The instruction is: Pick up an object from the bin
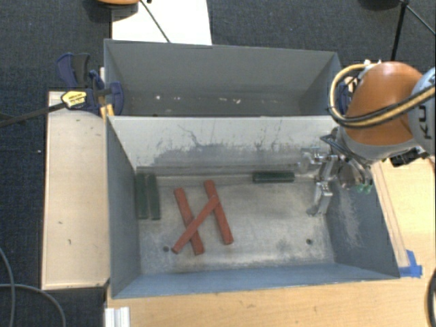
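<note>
My gripper (315, 182) hangs over the right side of the bin, near the back wall, open with nothing between its fingers. Just left of it a dark green bar (273, 178) lies flat along the foot of the back wall. Three red-brown sticks (202, 219) lie crossed over one another on the bin floor, left of centre and well away from the gripper.
Two more dark green bars (147, 196) lie side by side against the bin's left wall. The arm's orange cover sits above the bin's right rim. The floor under and in front of the gripper is bare grey metal.
</note>
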Robot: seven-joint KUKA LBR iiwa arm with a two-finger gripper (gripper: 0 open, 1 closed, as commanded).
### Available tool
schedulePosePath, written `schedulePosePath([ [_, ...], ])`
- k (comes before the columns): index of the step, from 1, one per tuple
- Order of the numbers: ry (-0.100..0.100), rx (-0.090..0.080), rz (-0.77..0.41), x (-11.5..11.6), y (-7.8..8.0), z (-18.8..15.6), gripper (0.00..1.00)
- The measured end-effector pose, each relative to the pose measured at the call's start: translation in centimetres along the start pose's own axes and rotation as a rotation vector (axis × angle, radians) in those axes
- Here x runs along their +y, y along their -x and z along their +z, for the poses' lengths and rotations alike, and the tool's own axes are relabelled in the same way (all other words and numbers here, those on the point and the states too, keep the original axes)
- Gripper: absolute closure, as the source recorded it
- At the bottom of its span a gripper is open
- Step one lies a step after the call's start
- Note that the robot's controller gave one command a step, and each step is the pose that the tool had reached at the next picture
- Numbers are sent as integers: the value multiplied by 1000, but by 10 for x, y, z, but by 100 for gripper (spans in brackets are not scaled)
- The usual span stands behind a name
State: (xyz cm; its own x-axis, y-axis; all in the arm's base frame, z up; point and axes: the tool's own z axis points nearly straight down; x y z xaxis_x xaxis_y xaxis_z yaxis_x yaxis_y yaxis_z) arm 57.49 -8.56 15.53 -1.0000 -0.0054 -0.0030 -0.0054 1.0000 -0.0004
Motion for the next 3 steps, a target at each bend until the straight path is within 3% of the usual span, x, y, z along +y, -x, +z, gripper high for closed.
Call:
schedulePosePath([
  [1, 0, 0, -1, 0, 0, 0, 0],
  [2, 0, -2, 12, 53, -1, 30, 0],
  [3, 1, 1, -133, 65, -12, 85, 100],
])
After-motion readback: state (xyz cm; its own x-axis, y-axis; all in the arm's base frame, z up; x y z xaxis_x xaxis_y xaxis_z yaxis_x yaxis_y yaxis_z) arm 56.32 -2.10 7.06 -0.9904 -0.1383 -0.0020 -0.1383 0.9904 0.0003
